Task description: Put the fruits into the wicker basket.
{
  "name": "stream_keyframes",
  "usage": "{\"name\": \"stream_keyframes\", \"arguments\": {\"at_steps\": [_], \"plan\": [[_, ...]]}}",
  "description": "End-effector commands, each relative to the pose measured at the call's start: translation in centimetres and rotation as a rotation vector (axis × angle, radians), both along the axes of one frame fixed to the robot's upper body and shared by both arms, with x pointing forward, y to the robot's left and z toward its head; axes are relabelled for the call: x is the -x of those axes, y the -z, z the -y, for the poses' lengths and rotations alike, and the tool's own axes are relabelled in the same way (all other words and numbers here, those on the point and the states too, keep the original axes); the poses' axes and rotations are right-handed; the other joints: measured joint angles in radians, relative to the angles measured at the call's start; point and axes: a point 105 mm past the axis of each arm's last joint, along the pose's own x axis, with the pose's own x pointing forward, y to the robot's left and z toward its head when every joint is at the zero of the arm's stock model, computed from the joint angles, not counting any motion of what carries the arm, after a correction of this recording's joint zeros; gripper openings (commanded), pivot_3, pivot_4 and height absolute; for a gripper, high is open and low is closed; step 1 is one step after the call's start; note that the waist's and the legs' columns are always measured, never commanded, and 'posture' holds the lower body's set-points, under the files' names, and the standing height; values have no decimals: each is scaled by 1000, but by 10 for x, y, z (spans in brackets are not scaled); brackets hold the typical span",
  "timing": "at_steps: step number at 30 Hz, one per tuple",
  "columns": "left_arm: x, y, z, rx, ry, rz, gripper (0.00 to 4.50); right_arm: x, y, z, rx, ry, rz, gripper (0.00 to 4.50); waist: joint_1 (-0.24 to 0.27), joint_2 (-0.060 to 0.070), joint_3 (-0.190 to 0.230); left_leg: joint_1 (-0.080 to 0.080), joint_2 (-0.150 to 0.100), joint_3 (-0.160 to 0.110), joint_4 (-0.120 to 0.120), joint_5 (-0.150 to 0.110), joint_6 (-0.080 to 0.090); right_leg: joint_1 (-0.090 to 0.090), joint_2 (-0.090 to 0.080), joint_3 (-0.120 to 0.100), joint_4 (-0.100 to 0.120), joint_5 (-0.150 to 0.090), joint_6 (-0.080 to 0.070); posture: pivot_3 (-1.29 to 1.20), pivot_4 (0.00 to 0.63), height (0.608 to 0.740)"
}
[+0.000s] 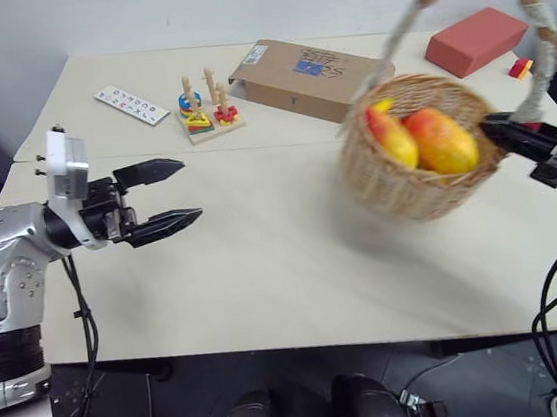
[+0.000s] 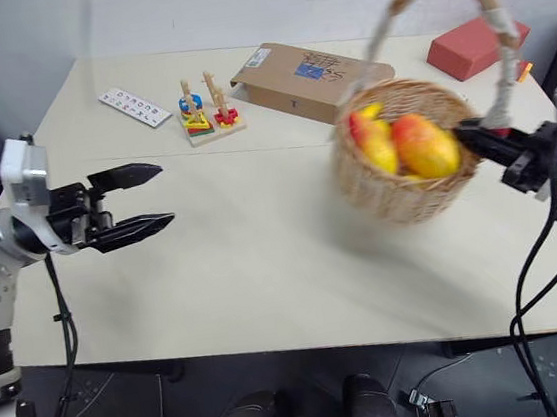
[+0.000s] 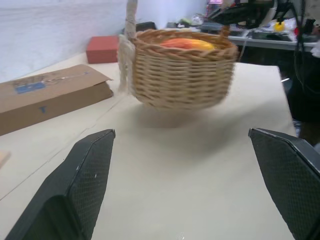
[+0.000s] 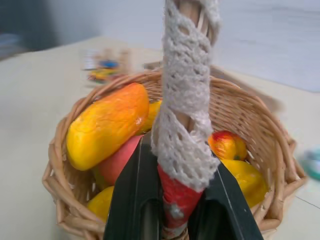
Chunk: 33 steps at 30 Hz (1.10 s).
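Several fruits (image 1: 432,138) lie in the basket (image 1: 411,178) (tilted) at the surface's (image 1: 265,270) 3 o'clock; right hand (image 4: 175,210) clamps its handle, left hand (image 1: 171,194) gapes wide at 9.

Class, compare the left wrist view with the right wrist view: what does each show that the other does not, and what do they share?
Left wrist view: the flat brown cardboard box, red block and the open left gripper.
Right wrist view: the right gripper shut on the lace-wrapped handle, and smaller toy fruits.
Both: the round woven wicker basket holding an oval yellow-orange mango-like fruit.
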Motion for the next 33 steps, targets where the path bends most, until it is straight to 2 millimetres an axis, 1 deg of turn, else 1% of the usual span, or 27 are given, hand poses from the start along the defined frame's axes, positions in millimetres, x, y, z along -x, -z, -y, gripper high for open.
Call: {"name": "stream_keyframes", "arguments": {"at_steps": [1, 4, 5, 6, 8, 9, 10, 12, 14, 16, 17, 18, 19, 21, 22, 23, 24, 25, 26, 28, 30, 31, 33], "plan": [[1, -8, 15, 2, 56, 54, 4500, 1, -9, 25, 19, 129, 85, 190, -5, 0, 0, 0, 0, 1, 0, 0, 0, 0, 1, 0, 0, 0, 0, 0, 150, 740], [2, -7, 32, 9, 112, 51, 4500, -14, 14, 51, 12, 248, 9, 190, -13, 0, 0, 0, 0, 1, 0, 0, 0, 0, 2, 0, 0, 0, 0, 0, 150, 740], [2, -6, 35, 10, 123, 50, 4500, -18, 19, 56, 11, 271, -5, 190, -14, 0, 0, 0, 0, 1, 0, 1, 0, 0, 2, 0, 0, 0, 0, 0, 150, 740], [2, -5, 38, 10, 128, 50, 4500, -20, 22, 57, -8, 270, -10, 190, -15, 0, 0, 1, 0, 2, 0, 1, 0, 0, 2, 0, 0, 0, 0, 0, 150, 740], [2, -2, 37, 5, 121, 46, 4500, -20, 20, 50, -41, 221, 15, 939, -17, 2, 1, 1, 0, 2, 0, 1, 0, 0, 2, 1, 0, 0, 0, 0, 150, 740], [2, -1, 35, 3, 111, 41, 4500, -19, 17, 47, -38, 199, 31, 1246, -17, 2, 1, 1, 0, 2, 0, 1, 0, 0, 2, 1, 0, 0, 0, 0, 150, 740], [1, 1, 32, -1, 98, 34, 4500, -16, 14, 45, -33, 190, 48, 1502, -17, 2, 1, 1, 1, 2, 0, 1, 0, 0, 1, 1, 0, 0, 0, 0, 150, 740], [0, 7, 24, -13, 60, 19, 4500, -8, 9, 46, -12, 185, 65, 2184, -15, 2, 0, 1, 1, 2, 0, 1, 0, 0, 1, 1, 0, 0, 0, 0, 150, 740], [0, 21, 12, -61, 5, 2, 4500, 5, 10, 54, 22, 199, 49, 2878, -13, 2, 0, 1, 1, 1, 0, 1, 0, 0, 1, 1, 0, 0, 0, 0, 150, 740], [3, 44, -1, -160, -50, 7, 4500, 21, 15, 64, 48, 224, -2, 3564, -9, 2, 0, 1, 1, 1, -1, 1, 0, 0, 0, 1, -1, 0, 0, 0, 150, 740], [6, 51, -4, -190, -58, 12, 4500, 25, 17, 66, 56, 231, -16, 3939, -7, 2, 0, 1, 0, 0, -2, 1, 0, 0, 0, 1, -1, 0, 0, 0, 150, 740], [10, 58, -9, -161, -89, -4, 4500, 35, 22, 67, 91, 222, -42, 4331, -5, 2, 0, 1, 0, 0, -2, 0, 1, 0, 0, 1, -1, 0, 0, 0, 150, 740], [13, 61, -12, -133, -111, -15, 4500, 41, 25, 67, 116, 213, -59, 4475, -4, 3, 0, 0, 0, 0, -2, 0, 2, 1, -1, 1, -2, 0, 0, 0, 150, 740], [28, 77, -19, -127, -143, -21, 4500, 60, 37, 64, 226, 164, -60, 4475, -2, 3, 0, 1, 0, 0, -1, -1, 2, 2, -3, 1, -4, 1, 1, 0, 150, 740], [33, 84, -22, -135, -161, -43, 4500, 69, 48, 60, 301, 124, -90, 4475, -2, 3, 0, 1, 0, 0, -2, -1, 3, 3, -4, 2, -6, 1, 2, 0, 150, 740], [38, 90, -26, -142, -187, -63, 4500, 79, 65, 54, 399, 56, -136, 4475, -2, 2, 0, 2, 1, 0, -2, -2, 2, 4, -3, 2, -7, 1, 2, 0, 150, 740], [44, 96, -30, -153, -208, -79, 4500, 89, 84, 41, 422, -53, -196, 4475, -1, 2, 0, 2, 1, 0, -2, -2, 2, 4, -3, 2, -8, 1, 2, 0, 150, 740], [48, 101, -32, -167, -228, -85, 4500, 96, 96, 29, 412, -133, -223, 4475, -1, 2, 0, 3, 1, 0, -2, -2, 2, 4, -3, 2, -8, 1, 2, 0, 150, 740], [50, 103, -33, -176, -239, -86, 4500, 99, 101, 22, 398, -180, -231, 4475, -2, 2, 0, 3, 1, 0, -2, -2, 2, 4, -3, 2, -10, 1, 2, 0, 150, 740], [52, 114, -34, -234, -290, -78, 4500, 95, 116, -11, 369, -331, -218, 4475, -7, 3, 0, 5, 2, 0, -3, -3, 1, 5, -3, 3, -10, 1, 2, 0, 150, 740], [51, 119, -30, -238, -319, -48, 4500, 87, 136, -49, 360, -486, -205, 4475, -17, 3, 0, 7, 2, 1, -3, -6, -4, 5, -4, 5, -9, 2, 2, 0, 150, 740], [50, 119, -26, -229, -334, -19, 4500, 78, 141, -64, 340, -521, -173, 4475, -19, 3, 0, 9, 3, 2, -3, -6, -5, 6, -4, 5, -9, 3, 2, 0, 150, 740], [49, 120, -21, -230, -357, 18, 4500, 62, 143, -83, 329, -560, -109, 4475, -19, 5, 0, 17, 4, 2, -4, -7, -7, 13, -3, 5, -9, 2, 1, 0, 150, 740]]}}
